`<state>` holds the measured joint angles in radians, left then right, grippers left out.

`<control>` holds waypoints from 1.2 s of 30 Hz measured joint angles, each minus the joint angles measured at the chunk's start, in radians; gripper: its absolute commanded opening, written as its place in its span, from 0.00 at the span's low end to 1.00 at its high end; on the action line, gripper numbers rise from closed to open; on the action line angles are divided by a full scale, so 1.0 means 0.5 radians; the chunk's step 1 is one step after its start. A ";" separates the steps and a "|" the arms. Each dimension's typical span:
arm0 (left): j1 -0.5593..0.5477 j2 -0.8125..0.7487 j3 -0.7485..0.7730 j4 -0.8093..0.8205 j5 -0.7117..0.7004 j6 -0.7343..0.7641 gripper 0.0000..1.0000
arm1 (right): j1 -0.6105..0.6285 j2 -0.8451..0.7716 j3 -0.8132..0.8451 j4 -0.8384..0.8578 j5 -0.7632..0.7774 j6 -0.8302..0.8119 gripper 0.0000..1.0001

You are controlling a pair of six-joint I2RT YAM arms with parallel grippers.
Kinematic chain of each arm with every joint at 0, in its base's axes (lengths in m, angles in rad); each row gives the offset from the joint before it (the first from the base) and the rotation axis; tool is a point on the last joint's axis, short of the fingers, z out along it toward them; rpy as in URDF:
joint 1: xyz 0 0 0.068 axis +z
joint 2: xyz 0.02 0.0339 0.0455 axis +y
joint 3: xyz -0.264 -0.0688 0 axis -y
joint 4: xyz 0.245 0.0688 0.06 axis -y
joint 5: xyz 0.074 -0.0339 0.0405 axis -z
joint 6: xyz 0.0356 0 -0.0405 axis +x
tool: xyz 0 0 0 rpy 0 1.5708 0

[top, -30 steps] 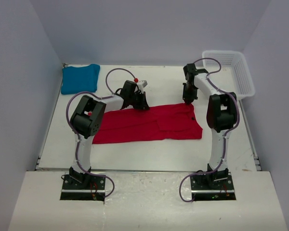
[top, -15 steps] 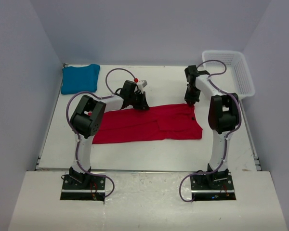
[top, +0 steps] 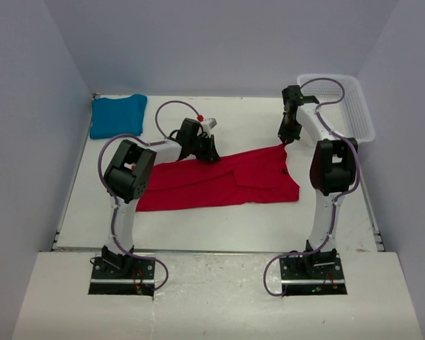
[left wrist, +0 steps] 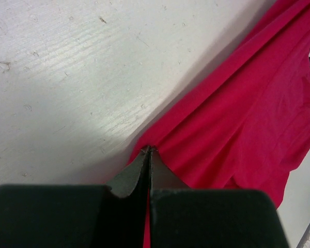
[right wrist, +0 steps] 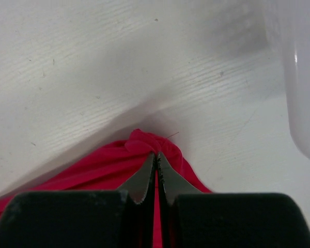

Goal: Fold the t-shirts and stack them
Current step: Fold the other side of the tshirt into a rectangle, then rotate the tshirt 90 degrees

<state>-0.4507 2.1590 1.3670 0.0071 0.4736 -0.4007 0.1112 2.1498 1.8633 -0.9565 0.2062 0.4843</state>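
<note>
The bright red t-shirt (top: 219,180) lies spread across the middle of the table. My left gripper (top: 207,153) is shut on its far edge near the middle, the pinched cloth showing in the left wrist view (left wrist: 217,129). My right gripper (top: 284,142) is shut on the shirt's far right corner and holds it lifted and drawn toward the back right; a bunched red fold (right wrist: 144,144) sits at its tips (right wrist: 156,154). The teal-blue t-shirt (top: 117,115) lies folded at the far left corner.
A white plastic mesh basket (top: 347,106) stands at the far right, close behind my right gripper; its rim shows in the right wrist view (right wrist: 299,77). Grey walls enclose the table on three sides.
My right gripper has moved back and to the right toward the basket, pulling the red shirt's far right corner up with it. The left gripper has stayed put.
</note>
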 measured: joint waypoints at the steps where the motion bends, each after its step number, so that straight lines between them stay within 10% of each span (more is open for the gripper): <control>1: 0.000 0.002 0.001 0.004 0.005 0.000 0.00 | -0.005 0.013 0.020 -0.002 -0.010 -0.013 0.00; 9: 0.002 0.009 0.008 0.005 0.020 0.000 0.00 | -0.065 0.165 0.203 -0.014 -0.011 -0.140 0.26; 20: 0.006 0.008 0.011 0.007 0.041 0.000 0.01 | -0.032 -0.143 -0.220 0.069 0.016 -0.147 0.36; 29: -0.093 -0.020 0.137 -0.188 -0.108 0.095 0.49 | 0.096 -0.768 -0.607 0.220 -0.041 -0.146 0.40; 36: -0.201 -0.066 0.204 -0.306 -0.242 0.195 0.61 | 0.119 -0.978 -0.751 0.236 -0.044 -0.124 0.56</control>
<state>-0.5514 2.1258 1.4693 -0.1459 0.3527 -0.3035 0.1707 1.6608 1.4879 -0.8387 0.1841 0.4225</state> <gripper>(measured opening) 0.585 0.534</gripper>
